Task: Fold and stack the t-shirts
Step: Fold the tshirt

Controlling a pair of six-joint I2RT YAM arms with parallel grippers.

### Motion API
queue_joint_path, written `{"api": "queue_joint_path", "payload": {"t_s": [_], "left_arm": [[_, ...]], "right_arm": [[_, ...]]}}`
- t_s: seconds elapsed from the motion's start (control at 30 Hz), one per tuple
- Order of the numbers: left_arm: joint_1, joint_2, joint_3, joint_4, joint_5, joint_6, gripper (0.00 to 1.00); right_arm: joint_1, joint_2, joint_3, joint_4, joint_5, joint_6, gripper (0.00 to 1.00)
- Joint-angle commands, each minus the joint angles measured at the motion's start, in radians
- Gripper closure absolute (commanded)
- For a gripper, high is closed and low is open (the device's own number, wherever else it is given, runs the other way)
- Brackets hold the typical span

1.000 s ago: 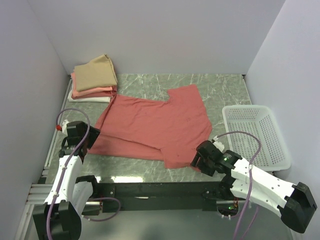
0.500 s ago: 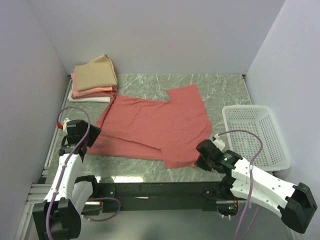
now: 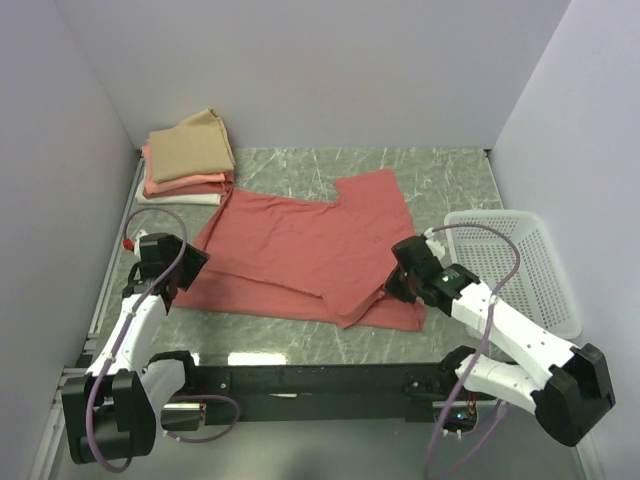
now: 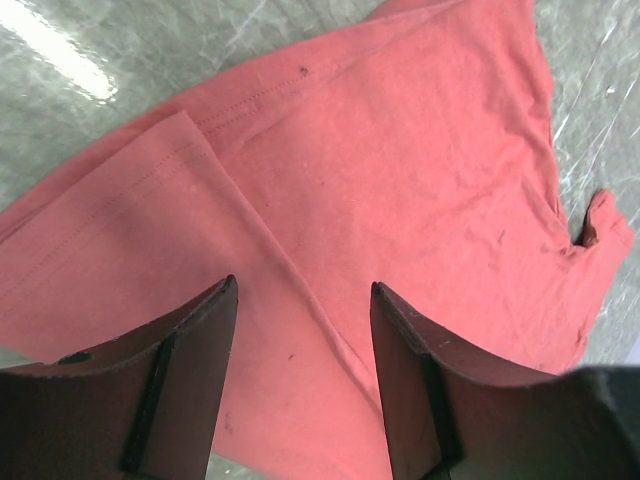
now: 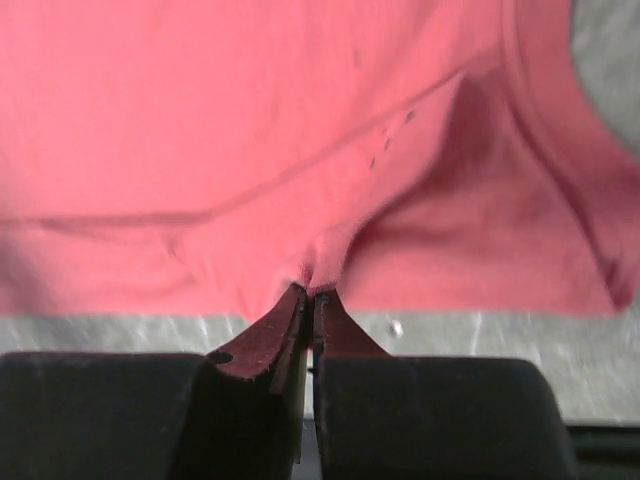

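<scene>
Right claw (image 5: pixel 310 293) moved inward, pinching salmon-red t-shirt (image 3: pixel 300 245) hem; left claw (image 4: pixel 303 290) wide; pinch point blurred.

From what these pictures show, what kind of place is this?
Probably a robot test cell for laundry folding, not a home: plain white walls box in a marble-pattern table, a salmon-red t-shirt lies spread beside a stack of folded t-shirts, and a white basket stands at the right.
</scene>
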Motion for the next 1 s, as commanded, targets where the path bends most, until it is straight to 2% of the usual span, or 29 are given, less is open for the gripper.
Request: {"api": "queue_joint_path", "payload": {"t_s": [0.0, 0.07, 0.3, 0.8, 0.97], "left_arm": [[-0.018, 0.026, 0.045, 0.065, 0.018, 0.005, 0.39], [-0.030, 0.040, 0.048, 0.077, 0.009, 0.002, 0.39], [-0.073, 0.089, 0.056, 0.100, -0.014, -0.015, 0.39], [-0.101, 0.165, 0.089, 0.100, -0.031, -0.031, 0.41], [-0.109, 0.175, 0.108, 0.040, -0.174, -0.085, 0.44]], "right_arm": [[-0.113, 0.046, 0.053, 0.091, -0.067, -0.095, 1.00], [-0.170, 0.077, 0.067, 0.127, -0.084, -0.121, 1.00], [-0.256, 0.230, 0.144, 0.203, -0.107, -0.153, 1.00], [-0.365, 0.431, 0.196, 0.358, -0.211, -0.147, 1.00], [-0.366, 0.431, 0.204, 0.361, -0.199, -0.153, 1.00]]}}
